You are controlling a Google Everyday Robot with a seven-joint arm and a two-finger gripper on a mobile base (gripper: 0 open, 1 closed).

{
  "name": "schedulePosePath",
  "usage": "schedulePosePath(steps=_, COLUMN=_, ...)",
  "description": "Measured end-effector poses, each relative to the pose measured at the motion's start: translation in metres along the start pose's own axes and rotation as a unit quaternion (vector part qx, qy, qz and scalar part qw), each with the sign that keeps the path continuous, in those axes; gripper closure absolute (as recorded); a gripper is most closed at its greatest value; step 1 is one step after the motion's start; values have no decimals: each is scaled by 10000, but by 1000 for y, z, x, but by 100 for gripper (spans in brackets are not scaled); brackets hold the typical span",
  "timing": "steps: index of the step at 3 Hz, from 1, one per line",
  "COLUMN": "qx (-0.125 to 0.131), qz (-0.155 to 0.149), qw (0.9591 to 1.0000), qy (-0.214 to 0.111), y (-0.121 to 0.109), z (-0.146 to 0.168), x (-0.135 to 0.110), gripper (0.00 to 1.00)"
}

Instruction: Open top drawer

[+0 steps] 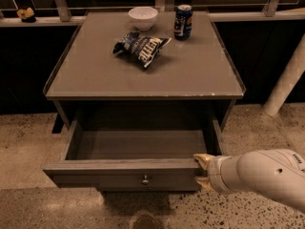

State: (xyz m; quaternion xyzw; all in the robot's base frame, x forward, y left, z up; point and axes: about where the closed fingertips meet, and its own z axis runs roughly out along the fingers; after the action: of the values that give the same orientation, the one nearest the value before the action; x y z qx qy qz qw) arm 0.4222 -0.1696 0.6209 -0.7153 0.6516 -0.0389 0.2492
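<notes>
"KETTLE" on chip bag (141,47)

Grey top drawer (119,174) stands wide open, hand (199,170) at its right front corner.

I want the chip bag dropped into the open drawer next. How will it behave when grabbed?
The chip bag looks crumpled and puffy, so it is probably light and floppy and would crush under a firm squeeze. Its smooth film may slip. It lies flat, so rolling is unlikely. The gripper is at the top drawer's right front corner.
</notes>
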Motion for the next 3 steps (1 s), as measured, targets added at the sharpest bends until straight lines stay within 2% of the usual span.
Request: schedulePosePath(steps=3, qx=-22, qz=30, qw=9999, qy=-134, y=8, z=-3, x=-9, gripper=100)
